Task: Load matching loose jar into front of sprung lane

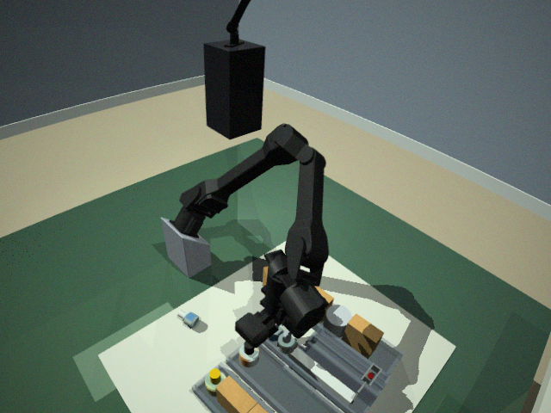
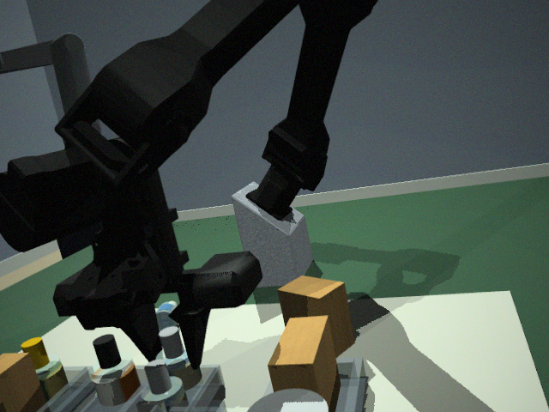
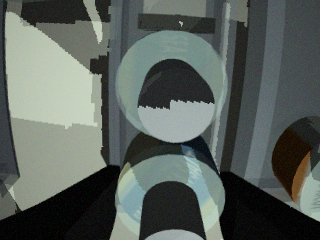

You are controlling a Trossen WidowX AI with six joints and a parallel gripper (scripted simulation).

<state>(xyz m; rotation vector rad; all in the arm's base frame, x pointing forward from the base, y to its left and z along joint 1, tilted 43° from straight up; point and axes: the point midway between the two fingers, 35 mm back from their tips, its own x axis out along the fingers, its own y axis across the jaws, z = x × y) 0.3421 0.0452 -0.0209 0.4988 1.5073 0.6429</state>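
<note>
My gripper [image 2: 174, 360] [image 3: 170, 180] is shut on a clear, blue-labelled jar [image 2: 190, 377] [image 3: 131, 200] with a grey cap, which stands upright between the fingertips. The jar is at the front end of the sprung lane [image 3: 115, 100], in line with the lane walls. The similar grey-capped lane jar [image 1: 287, 344] [image 2: 165, 392] [image 3: 170, 45] stands upright just behind it. A dark crossbar [image 3: 150, 22] shows beyond the lane jar in the wrist view. The two jars look very close; whether they touch, and whether the held jar's base rests on the lane floor, I cannot tell.
An orange-labelled, black-capped jar [image 1: 247, 358] [image 2: 128, 378] [image 3: 285, 160] stands in the neighbouring lane, beside one finger. A yellow-capped jar [image 1: 214, 383] [image 2: 55, 381] is farther out. Another blue-labelled jar [image 1: 191, 318] lies on the table. Wooden blocks [image 1: 364, 333] [image 2: 305, 350] and a grey cylinder [image 1: 338, 316] stand opposite.
</note>
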